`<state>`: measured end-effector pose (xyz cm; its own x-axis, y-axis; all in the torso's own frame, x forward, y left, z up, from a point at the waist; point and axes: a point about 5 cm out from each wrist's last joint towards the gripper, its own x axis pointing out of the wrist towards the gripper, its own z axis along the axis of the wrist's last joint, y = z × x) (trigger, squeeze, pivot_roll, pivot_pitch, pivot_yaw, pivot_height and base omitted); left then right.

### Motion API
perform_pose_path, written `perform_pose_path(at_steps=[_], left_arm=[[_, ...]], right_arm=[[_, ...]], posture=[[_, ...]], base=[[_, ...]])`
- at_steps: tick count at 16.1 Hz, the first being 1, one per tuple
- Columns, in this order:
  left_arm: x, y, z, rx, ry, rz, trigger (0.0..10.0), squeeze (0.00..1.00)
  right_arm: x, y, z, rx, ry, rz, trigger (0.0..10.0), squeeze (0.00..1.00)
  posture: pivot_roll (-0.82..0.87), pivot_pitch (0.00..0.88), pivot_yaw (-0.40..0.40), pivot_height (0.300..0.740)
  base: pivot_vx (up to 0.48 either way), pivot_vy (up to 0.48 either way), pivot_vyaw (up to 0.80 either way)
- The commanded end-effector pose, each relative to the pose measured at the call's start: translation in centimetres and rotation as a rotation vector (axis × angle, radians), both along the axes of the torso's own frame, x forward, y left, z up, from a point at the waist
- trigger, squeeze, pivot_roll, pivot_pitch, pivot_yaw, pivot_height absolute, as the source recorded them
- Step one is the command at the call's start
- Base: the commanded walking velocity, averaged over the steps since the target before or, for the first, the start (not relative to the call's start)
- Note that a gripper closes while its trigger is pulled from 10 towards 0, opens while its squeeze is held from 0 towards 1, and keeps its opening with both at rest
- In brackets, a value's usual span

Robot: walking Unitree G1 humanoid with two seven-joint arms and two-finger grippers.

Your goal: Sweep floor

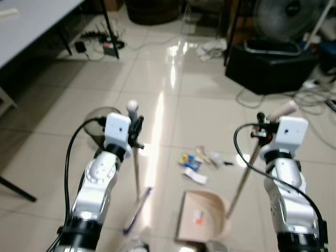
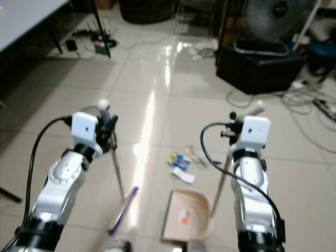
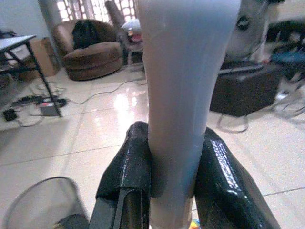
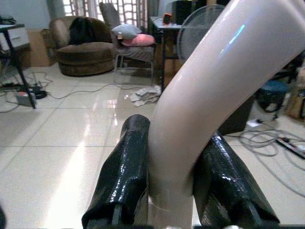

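My left gripper is shut on the pale handle of a broom; the purple broom head rests on the tiles low between my arms. My right gripper is shut on the beige handle of a dustpan, and the tan pan sits on the floor beside that arm with a small scrap inside. Several bits of litter, wrappers and paper, lie on the glossy tiles just beyond the pan's mouth. In both wrist views black fingers clamp each handle.
A round grey bin stands behind my left arm. A table with black legs runs along the far left, with a power strip and cables beneath. A black box, a fan and loose cords crowd the far right.
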<state>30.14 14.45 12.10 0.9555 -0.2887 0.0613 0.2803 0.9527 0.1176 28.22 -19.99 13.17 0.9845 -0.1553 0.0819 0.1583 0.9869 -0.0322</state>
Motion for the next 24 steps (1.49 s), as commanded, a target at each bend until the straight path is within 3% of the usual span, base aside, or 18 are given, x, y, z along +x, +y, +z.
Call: perform_pose_path(at_steps=[1, 24], left_arm=[[0.32, 0.51, 1.1, 0.011, -0.045, 0.001, 10.0, 0.0], [0.52, 0.31, 1.26, 0.028, -0.07, -0.009, 10.0, 0.0]], right_arm=[[0.13, 0.42, 0.73, 0.032, -0.03, 0.005, 10.0, 0.0], [0.13, 0.13, 0.57, 0.038, -0.034, -0.003, 10.0, 0.0]], posture=[[-0.02, 0.089, 0.037, 0.74], [-0.02, 0.074, 0.039, 0.74]], base=[[0.0, 0.0, 0.0], [0.285, 0.0, -0.21]])
